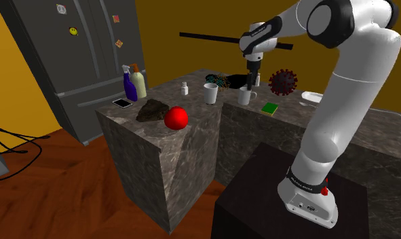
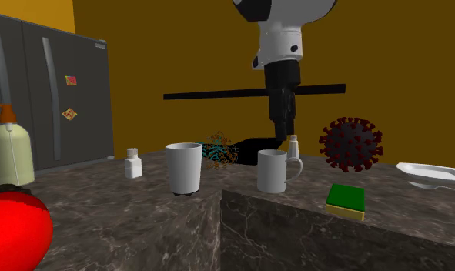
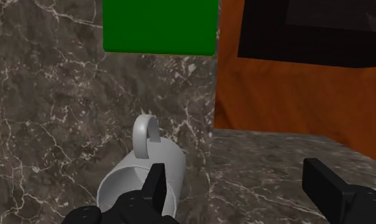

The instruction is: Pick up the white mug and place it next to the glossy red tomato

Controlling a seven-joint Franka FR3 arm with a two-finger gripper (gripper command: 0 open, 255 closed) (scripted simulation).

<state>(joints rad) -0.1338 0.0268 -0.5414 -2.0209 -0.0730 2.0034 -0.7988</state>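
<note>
1. Locate the white mug [image 1: 245, 96] upright on the grey marble counter [image 1: 192, 112], mouth up, handle turned toward the green sponge [image 1: 270, 107] lying near it.
2. Find the gripper [image 3: 240, 188] directly above the mug, pointing straight down. Read the jaws as open: well parted, clasping nothing.
3. Note one finger [image 3: 156, 184] over the mug's mouth and the other outside its wall, off to the side of the handle. Judge this as a line-up for pinching the rim wall rather than spanning the whole body, with the handle left free.
4. Treat the grasp as not yet made. Expect a short descent, then closure on the wall.
5. Find the glossy red tomato [image 1: 176, 118] well apart from the mug, on the counter's other wing, past the handleless white cup [image 1: 210, 93] standing near the mug. Plan a carry high enough to clear that cup.
6. Mark the spiky dark-red ball [image 1: 283, 81] off to the mug's handle side; keep the lift vertical to avoid brushing it.
7. Expect a hard, level, polished top under the mug — no give at set-down, so lower gently beside the tomato, which looks likely to roll if nudged.
8. Observe a dark grey fridge [image 1: 77, 61] with magnets well beyond the mug on the tomato's side, ochre walls behind, and a red-brown wooden floor [image 1: 56, 183] below the counter.
</note>
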